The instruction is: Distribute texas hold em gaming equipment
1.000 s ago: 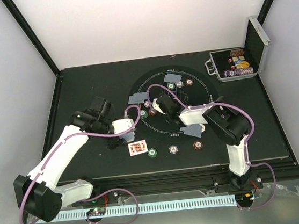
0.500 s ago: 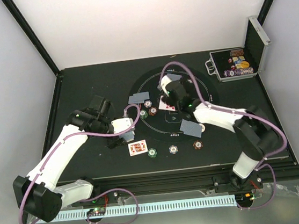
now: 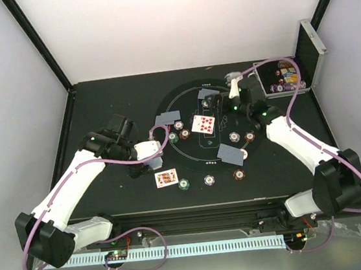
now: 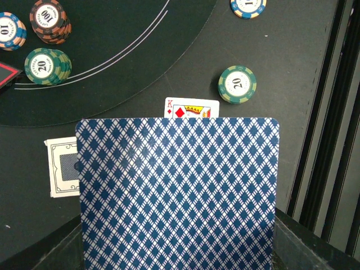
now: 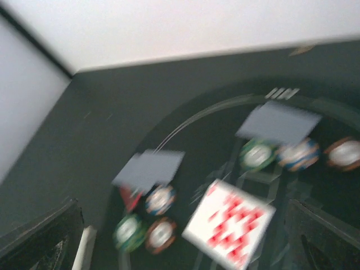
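My left gripper [image 3: 146, 151] is shut on playing cards whose blue-diamond back [image 4: 177, 191] fills the lower left wrist view and hides the jaws. Beyond it on the table lie a face-up king of diamonds [image 4: 191, 108] and a face-down card [image 4: 62, 167]. A face-up card with red pips [image 3: 204, 123] rests on the round mat [image 3: 195, 153]. My right gripper [image 3: 232, 88] hangs open and empty above the mat's far right, near the case. Face-down cards [image 3: 168, 118] [image 3: 210, 93] [image 3: 231, 154] and chips [image 3: 184, 134] [image 3: 234, 137] lie around the mat. The right wrist view is blurred.
An open silver-edged case [image 3: 281, 78] with coloured chips stands at the back right, its lid [image 3: 314, 45] upright. More chips [image 3: 184, 185] [image 3: 209, 180] [image 3: 239, 174] sit along the mat's near edge. A red triangle [image 5: 130, 197] lies by the left chip group.
The right gripper opened, left the red-pip card face up on the mat, and swung back and right toward the case. The left arm has not moved.
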Available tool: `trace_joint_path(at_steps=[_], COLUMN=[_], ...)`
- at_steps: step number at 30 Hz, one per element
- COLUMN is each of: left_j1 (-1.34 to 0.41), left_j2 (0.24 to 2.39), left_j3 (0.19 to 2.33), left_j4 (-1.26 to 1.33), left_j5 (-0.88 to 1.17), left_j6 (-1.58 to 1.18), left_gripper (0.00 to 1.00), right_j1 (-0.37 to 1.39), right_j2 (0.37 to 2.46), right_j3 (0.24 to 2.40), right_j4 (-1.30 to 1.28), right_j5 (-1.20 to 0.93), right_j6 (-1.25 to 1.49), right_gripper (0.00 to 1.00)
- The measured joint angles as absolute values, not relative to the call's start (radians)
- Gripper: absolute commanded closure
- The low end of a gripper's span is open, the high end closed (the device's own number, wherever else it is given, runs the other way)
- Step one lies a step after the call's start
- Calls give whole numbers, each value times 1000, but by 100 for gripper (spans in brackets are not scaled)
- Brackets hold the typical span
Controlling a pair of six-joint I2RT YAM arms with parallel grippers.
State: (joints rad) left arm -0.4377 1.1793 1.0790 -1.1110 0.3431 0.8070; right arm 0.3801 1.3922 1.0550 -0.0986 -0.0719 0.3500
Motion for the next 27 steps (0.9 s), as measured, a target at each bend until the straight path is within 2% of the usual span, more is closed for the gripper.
trace_joint_path(at_steps=[5, 11, 18, 27], left_j1=[-438, -438, -438, -438], left_j2=[1179, 1179, 1179, 1179], left_j3=[1079, 1079, 1079, 1079], left_j4=[-1111, -1111, -1110, -1110], left_j5=[345, 349, 356, 356], left_j6=[807, 807, 807, 807], left_gripper=[99, 98, 98, 98], right_j1=[477, 627, 759, 833], right_j2=[1375, 1375, 1486, 1642], right_j3=[921, 781, 844, 890], right_j4=[-101, 6, 126, 311], right_j5=[-328, -525, -656, -741], right_j6=[516, 736, 889, 1034], right_gripper=[5, 11, 13, 20])
